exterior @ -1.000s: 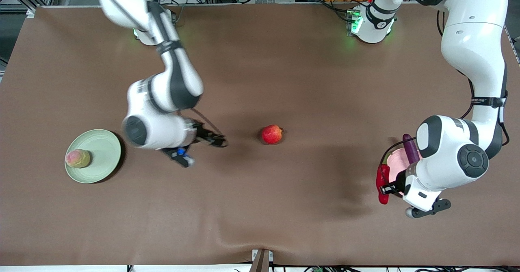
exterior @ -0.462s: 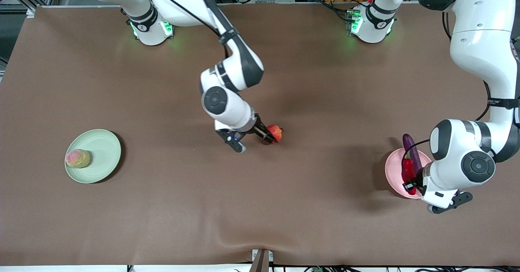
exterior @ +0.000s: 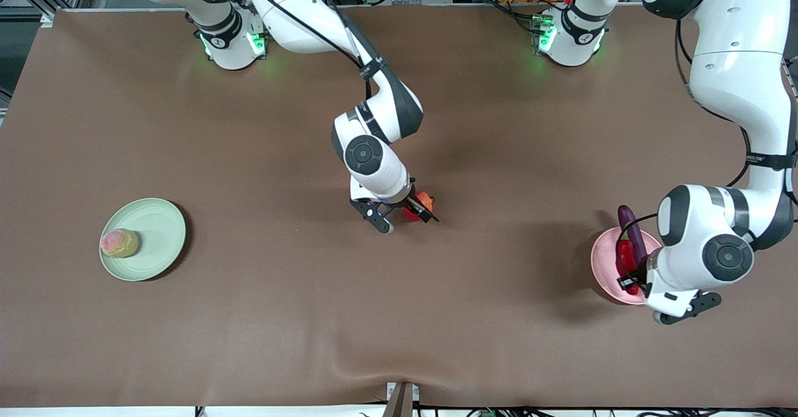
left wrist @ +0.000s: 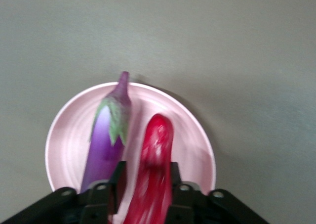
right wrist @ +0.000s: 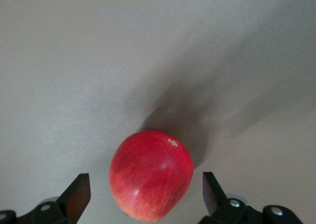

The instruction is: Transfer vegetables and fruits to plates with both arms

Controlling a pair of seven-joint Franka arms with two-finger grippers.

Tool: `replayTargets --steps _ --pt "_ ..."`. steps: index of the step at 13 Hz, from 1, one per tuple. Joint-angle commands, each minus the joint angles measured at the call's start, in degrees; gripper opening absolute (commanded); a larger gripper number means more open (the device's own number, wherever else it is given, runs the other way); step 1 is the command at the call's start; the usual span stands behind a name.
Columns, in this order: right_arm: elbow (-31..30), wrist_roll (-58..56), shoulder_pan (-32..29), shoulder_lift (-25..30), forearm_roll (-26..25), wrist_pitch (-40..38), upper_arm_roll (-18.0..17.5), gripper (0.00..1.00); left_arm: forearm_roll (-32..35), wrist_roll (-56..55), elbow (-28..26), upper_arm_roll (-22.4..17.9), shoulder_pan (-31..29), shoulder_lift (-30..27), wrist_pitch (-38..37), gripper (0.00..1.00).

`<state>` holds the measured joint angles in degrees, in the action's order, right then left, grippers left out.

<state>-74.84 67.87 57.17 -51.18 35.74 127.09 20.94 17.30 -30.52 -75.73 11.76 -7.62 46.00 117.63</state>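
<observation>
A brown matte surface (exterior: 249, 317) fills the front view, with dark framing and cables along its 12 o'clock edge.

At about 9 o'clock the pale green plate (exterior: 156, 224) carries the peach (exterior: 119, 243). At about 3 o'clock the pale pink plate (left wrist: 74, 130) holds the purple eggplant (left wrist: 104, 140) and, just beside it, the red chili pepper (left wrist: 155, 169).

The left tool (left wrist: 144, 184) sits low over the pink plate. Its fingers flank the pepper closely; whether they clamp it or stand just free cannot be told.

Near the centre lies the red pomegranate-like fruit (right wrist: 150, 174), bare on the surface. The right tool (right wrist: 145, 197) is down around it, fingers (right wrist: 76, 194) spread wide on both sides with clear gaps, nothing gripped.

This fruit looks firm, smooth and glossy, moderately light, and likely to roll or squirt out if pinched off-centre. I judge the best hold to be across its widest girth, fingers level with its middle, clear of the small crown. The pepper looks slick and slim, so it may slide on the plate once freed.
</observation>
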Motion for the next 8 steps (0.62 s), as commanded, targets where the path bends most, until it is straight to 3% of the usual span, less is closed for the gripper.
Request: replayTargets --steps 1,3,4,5,6,7,8 --pt "1.8 2.1 1.3 -2.6 -1.0 1.9 0.3 1.0 1.6 1.2 0.0 0.5 -0.7 -1.3 -3.2 1.0" --pt "1.5 2.4 1.8 -3.5 -1.0 3.9 0.2 1.0 1.6 1.5 0.2 0.5 -1.5 -2.1 -3.6 1.0" --pt "1.5 2.5 2.0 -3.5 -1.1 4.0 0.2 0.9 1.6 1.5 0.2 0.7 -1.6 -2.6 -3.7 1.0" --pt "1.5 2.4 2.0 -3.5 -1.1 4.0 0.2 0.62 1.5 1.9 0.2 1.0 -1.5 -4.4 -4.5 1.0" --pt "1.4 2.3 1.9 -3.0 -1.3 4.0 0.5 0.45 1.2 2.0 0.3 1.4 -1.5 -6.3 -5.9 1.0" --pt "1.3 2.0 1.3 -1.7 -1.3 3.3 0.9 0.33 0.8 2.4 0.3 2.2 -1.5 -9.5 -7.2 1.0" --pt "0.8 1.6 0.3 -0.2 -1.3 2.2 1.2 0.3 0.4 3.4 0.3 3.5 -1.6 -12.1 -8.3 1.0"
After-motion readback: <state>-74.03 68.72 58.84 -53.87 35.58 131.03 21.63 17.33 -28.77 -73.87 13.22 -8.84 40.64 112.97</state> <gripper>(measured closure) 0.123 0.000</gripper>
